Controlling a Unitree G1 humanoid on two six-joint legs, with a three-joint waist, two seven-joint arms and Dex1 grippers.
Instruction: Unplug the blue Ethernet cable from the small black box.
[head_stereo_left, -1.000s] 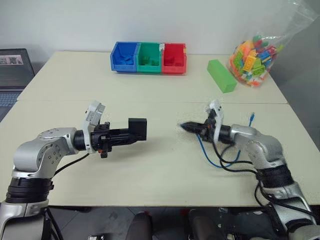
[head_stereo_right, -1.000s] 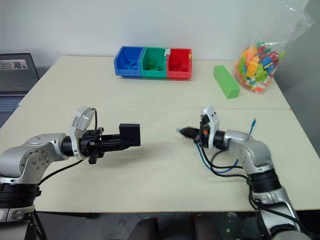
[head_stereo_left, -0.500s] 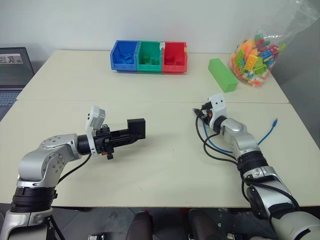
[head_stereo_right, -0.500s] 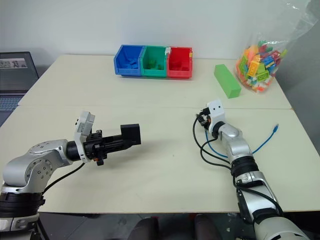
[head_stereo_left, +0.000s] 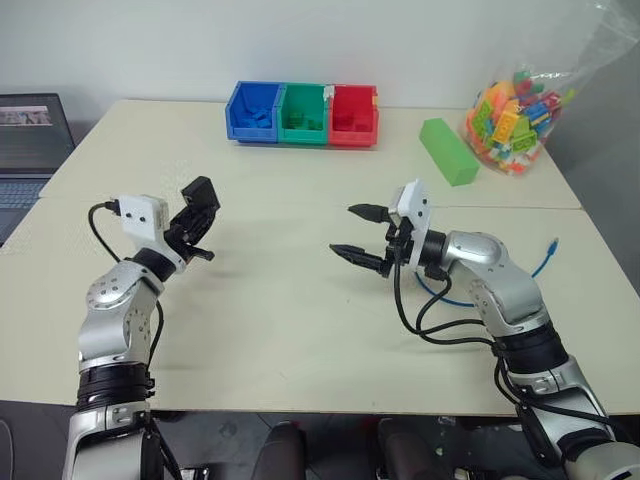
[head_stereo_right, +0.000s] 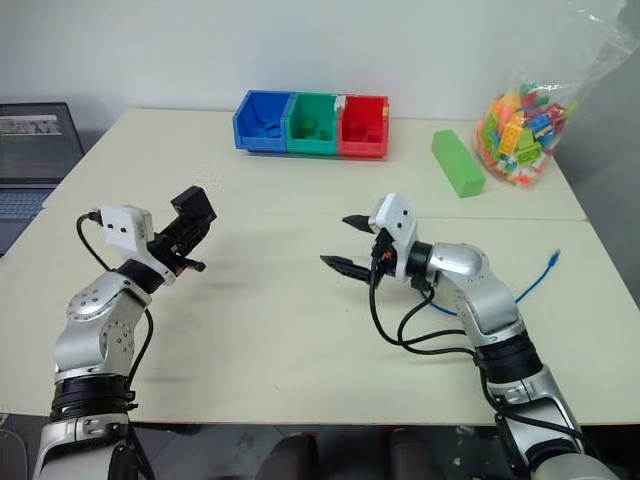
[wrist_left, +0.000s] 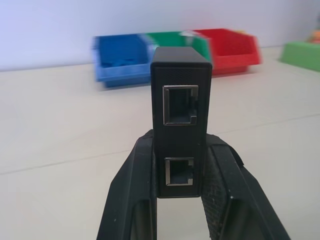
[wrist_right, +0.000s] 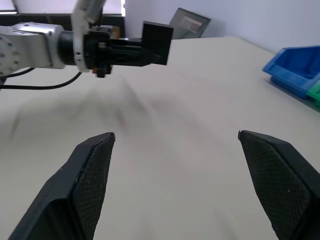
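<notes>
Two empty ports face you on the small black box (wrist_left: 180, 134) in the left wrist view, so you can judge the unplugging itself as done: no plug sits in either socket. Starting at your left, the left gripper (head_stereo_left: 196, 222) is pinched onto that box, holding it up off the cream table (head_stereo_left: 290, 330) with its fingers (wrist_left: 131, 200) pressed against the box's two sides. Move across to the middle and the right gripper (head_stereo_left: 362, 237) hangs above the table with its jaws spread wide and nothing between them; its two black fingertips (wrist_right: 97, 155) stand well apart in its own wrist view. Further right, the blue Ethernet cable (head_stereo_left: 540, 262) lies loose on the table behind and beside the right forearm, one plug end resting near the table's right edge, well apart from the box. What seems left to you is small: perhaps setting the box down. Behind, the blue, green and red bins (head_stereo_left: 302, 113) look untouched.
</notes>
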